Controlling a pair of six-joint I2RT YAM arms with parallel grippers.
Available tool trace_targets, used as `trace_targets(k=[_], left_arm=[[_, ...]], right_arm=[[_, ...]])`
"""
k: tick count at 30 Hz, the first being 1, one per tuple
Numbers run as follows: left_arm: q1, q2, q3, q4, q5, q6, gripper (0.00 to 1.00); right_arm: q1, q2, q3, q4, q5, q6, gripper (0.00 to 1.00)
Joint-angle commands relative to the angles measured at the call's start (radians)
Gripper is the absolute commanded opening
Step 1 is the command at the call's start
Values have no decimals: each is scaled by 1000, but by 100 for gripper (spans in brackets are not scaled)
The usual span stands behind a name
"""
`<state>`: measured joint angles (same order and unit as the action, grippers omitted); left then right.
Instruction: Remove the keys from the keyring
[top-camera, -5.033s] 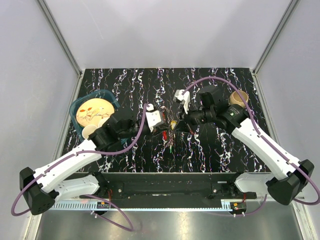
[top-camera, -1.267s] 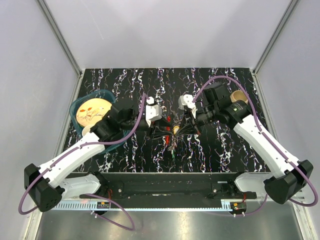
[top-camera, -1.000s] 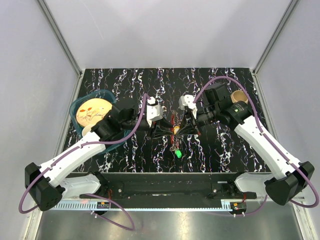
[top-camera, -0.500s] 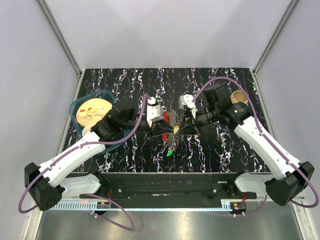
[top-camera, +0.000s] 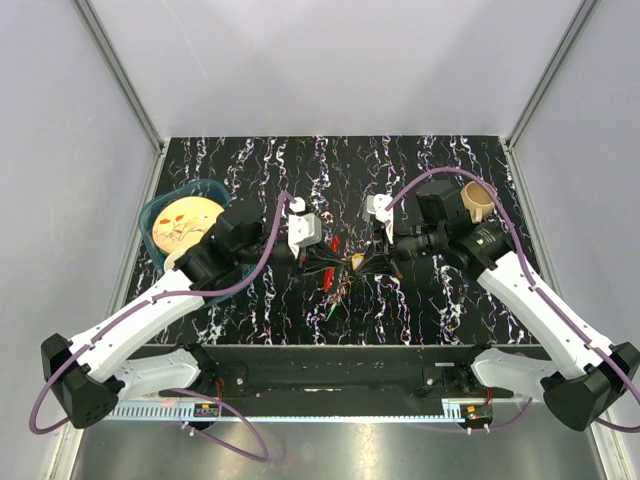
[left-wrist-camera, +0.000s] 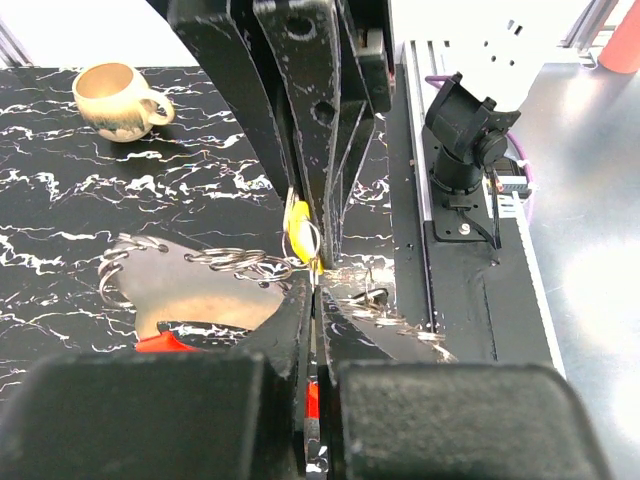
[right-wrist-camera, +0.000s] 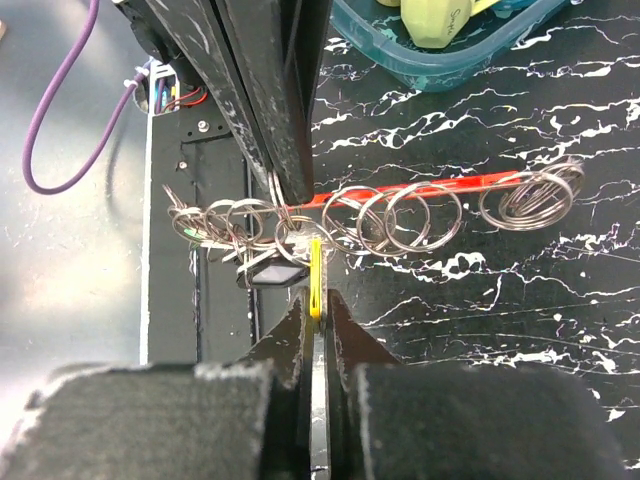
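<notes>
Tightly pinched from both sides

The keyring (right-wrist-camera: 383, 222), a chain of linked silver loops with a red piece (right-wrist-camera: 470, 182) behind it, was held stretched between the two arms near the centre of the surface (top-camera: 420, 160). The left gripper (left-wrist-camera: 313, 300) pointed in from 9 o'clock, its jaws together on one loop of the chain. The right gripper (right-wrist-camera: 316, 310) pointed in from 3 o'clock, its jaws clamped on the brass-gold key (right-wrist-camera: 315, 275), which stood edge-on just under the loops. More keys (right-wrist-camera: 190, 228) bunched at one end of the chain, their colours hard to tell. A teal container (top-camera: 152, 212) sat at 9 o'clock and a mug (top-camera: 478, 198) at 2 o'clock.
</notes>
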<state>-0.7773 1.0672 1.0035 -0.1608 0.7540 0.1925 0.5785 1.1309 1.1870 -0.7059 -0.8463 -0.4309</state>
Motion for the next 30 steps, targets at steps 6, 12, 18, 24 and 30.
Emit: trace_targets(k=[6,12,18,24,30], left_arm=[[10,-81,-63,227,-5,-169,0],[12,-87,-117,360,-27,-263,0],[12,-85,-155,487,-18,-337,0],[16,-89,-166,489,-27,-329,0],[23,-84,-193,549,-5,-366,0]], right_arm=[[1,-72,-177,299,35,210,0],[1,-68,-215,327,46,288,11],[3,-95,-184,309,56,285,34],[3,-199,-173,341,79,351,44],[3,-273,-144,381,147,399,45]])
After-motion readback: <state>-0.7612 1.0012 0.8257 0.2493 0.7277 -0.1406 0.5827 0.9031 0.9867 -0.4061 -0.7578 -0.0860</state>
